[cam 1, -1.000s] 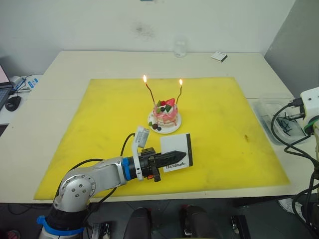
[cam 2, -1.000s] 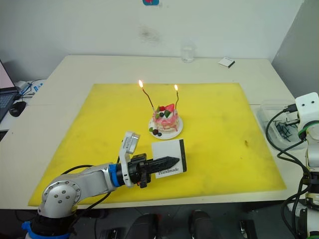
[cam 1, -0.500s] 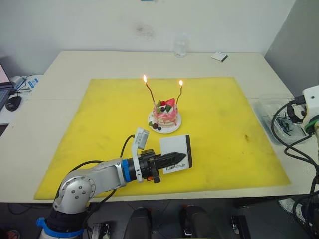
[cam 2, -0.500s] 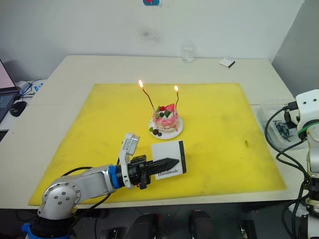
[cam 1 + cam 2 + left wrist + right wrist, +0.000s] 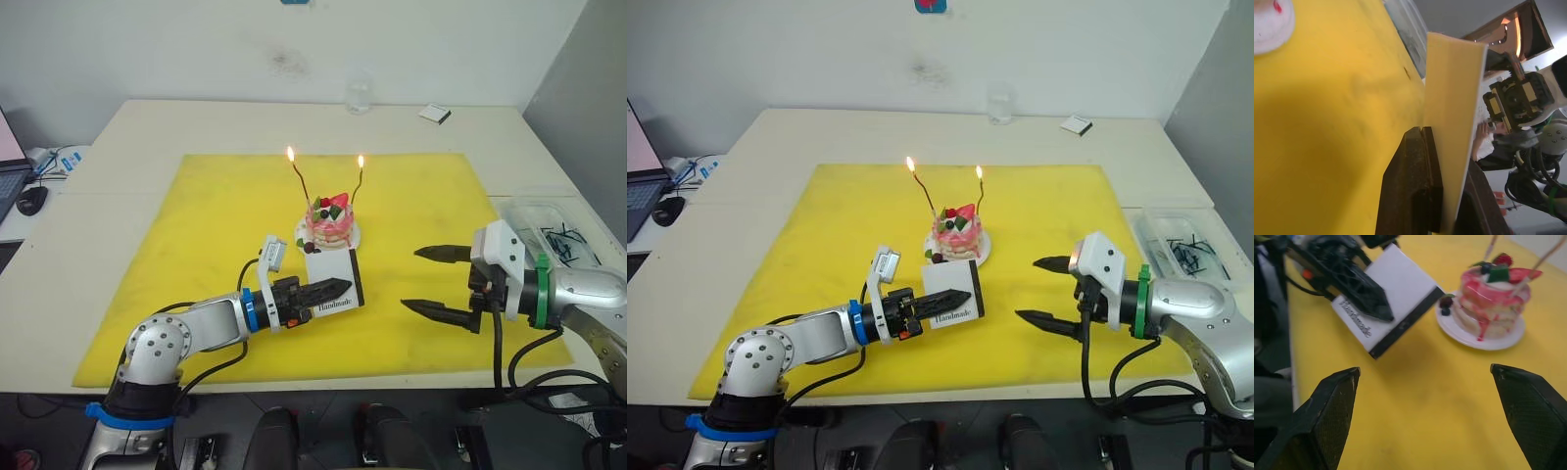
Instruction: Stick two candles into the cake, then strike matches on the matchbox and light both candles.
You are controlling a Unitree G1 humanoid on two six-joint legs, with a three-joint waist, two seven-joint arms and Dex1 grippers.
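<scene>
The pink cake (image 5: 328, 220) sits on its white plate mid-mat, with both candles (image 5: 303, 182) (image 5: 359, 190) standing in it and burning. My left gripper (image 5: 336, 288) is shut on the white "Handmade" matchbox (image 5: 331, 274), holding it tilted just in front of the cake; the left wrist view shows the matchbox (image 5: 1453, 122) edge-on between my fingers (image 5: 1415, 186). To the right of the box, my right gripper (image 5: 410, 278) hovers over the mat, open and empty. Ahead of its fingers the right wrist view shows the matchbox (image 5: 1396, 289) and cake (image 5: 1492, 303). Dark matches (image 5: 565, 242) lie in a clear tray.
A yellow mat (image 5: 216, 215) covers the middle of the table. The clear tray (image 5: 534, 211) stands off its right edge, behind my right arm. A glass (image 5: 357, 95) and a small white-and-dark box (image 5: 434, 114) are at the back. A laptop and mouse (image 5: 31, 199) lie far left.
The camera has shifted. My right arm has swung in from the right, its gripper now wide open over the mat. The left gripper and matchbox sit slightly nearer the cake.
</scene>
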